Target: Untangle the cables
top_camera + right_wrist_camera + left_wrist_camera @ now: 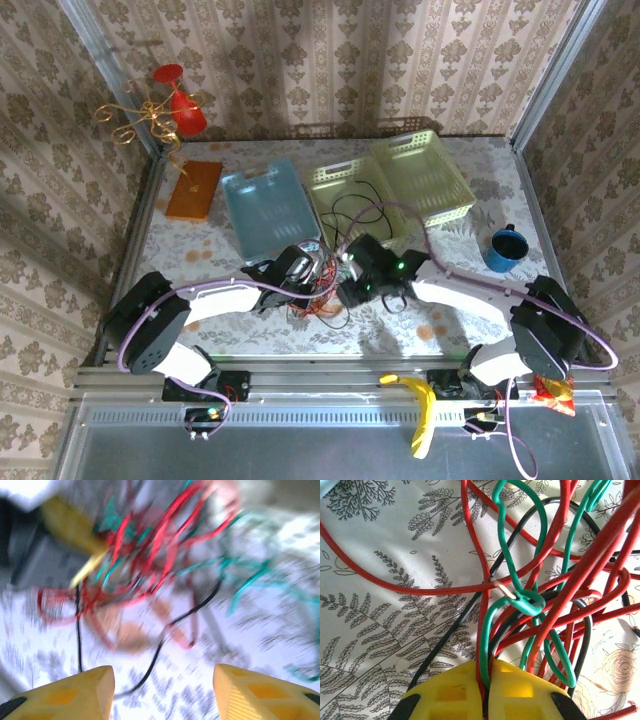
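L gripper (303, 266) sits mid-table in the top view, at the left edge of the cables (322, 300), a mostly red tangle w/ green and black mixed in; jaws too small to judge from up there; R gripper (347, 290) is just beside the tangle's right edge, facing the L one; black cable (337, 208) loops off toward the far side, reaching a green basket (345, 185); 2nd basket (428, 175) to its right, blue tray (265, 205) to its left, orange block (194, 190) further left; blue mug (505, 250) near the right table edge; banana (420, 410) on the front rail. Left wrist: L gripper (485, 682) has its yellow fingers (450, 692) pressed together, clamped on the cables; a green cable (492, 625) and a red cable (420, 587) run straight into the seam between the pads; black strand passes just left of them over the fern-print cloth (370, 630); above the pads the three colours cross and knot, green hooked round itself at the middle, red sweeping wide to the left. Right wrist, v. blurred: R gripper (162, 692) has its fingers (75, 697) well apart, gripping nothing; black strand trails on the cloth from between them up to the tangle, which hangs raised ahead, red and green on top.
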Controlling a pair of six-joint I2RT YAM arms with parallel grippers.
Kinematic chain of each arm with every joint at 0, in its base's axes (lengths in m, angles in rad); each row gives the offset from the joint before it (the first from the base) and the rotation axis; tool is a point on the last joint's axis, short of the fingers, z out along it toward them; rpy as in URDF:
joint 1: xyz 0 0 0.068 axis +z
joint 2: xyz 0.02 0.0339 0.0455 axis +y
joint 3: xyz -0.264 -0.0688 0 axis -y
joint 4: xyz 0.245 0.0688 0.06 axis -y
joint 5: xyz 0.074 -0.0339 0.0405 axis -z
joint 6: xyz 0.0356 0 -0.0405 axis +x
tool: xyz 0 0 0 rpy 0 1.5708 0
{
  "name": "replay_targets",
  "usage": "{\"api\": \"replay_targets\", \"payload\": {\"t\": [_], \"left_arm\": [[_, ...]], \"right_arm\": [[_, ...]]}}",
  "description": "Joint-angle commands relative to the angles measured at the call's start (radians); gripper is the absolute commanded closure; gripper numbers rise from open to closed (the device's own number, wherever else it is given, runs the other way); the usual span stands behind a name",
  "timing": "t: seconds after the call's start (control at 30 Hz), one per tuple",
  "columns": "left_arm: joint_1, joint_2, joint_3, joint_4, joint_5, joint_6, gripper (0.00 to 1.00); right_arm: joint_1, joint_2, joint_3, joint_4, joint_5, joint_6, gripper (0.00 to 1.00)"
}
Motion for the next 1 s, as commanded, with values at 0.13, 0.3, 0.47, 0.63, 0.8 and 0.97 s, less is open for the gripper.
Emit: {"api": "replay_targets", "payload": {"t": [0.13, 0.3, 0.47, 0.63, 0.8, 0.97], "left_arm": [[0.017, 0.000, -0.028, 0.041, 0.031, -0.006, 1.00], [0.021, -0.014, -0.046, 0.063, 0.033, -0.012, 1.00], [0.023, -0.017, -0.057, 0.076, 0.037, -0.014, 1.00], [0.022, -0.007, -0.057, 0.086, 0.041, -0.015, 1.00], [0.021, -0.018, -0.064, 0.086, 0.032, -0.019, 1.00], [0.021, -0.022, -0.069, 0.088, 0.031, -0.023, 1.00]], "right_arm": [[0.060, 0.109, 0.046, -0.128, -0.004, -0.115, 0.44], [0.060, 0.208, 0.094, -0.148, -0.038, -0.145, 0.44], [0.059, 0.229, 0.095, -0.122, -0.098, -0.165, 0.43], [0.058, 0.292, 0.134, -0.149, -0.100, -0.168, 0.42], [0.093, 0.401, 0.209, -0.245, 0.035, -0.142, 0.48], [0.115, 0.408, 0.222, -0.284, 0.165, -0.091, 0.85]]}}
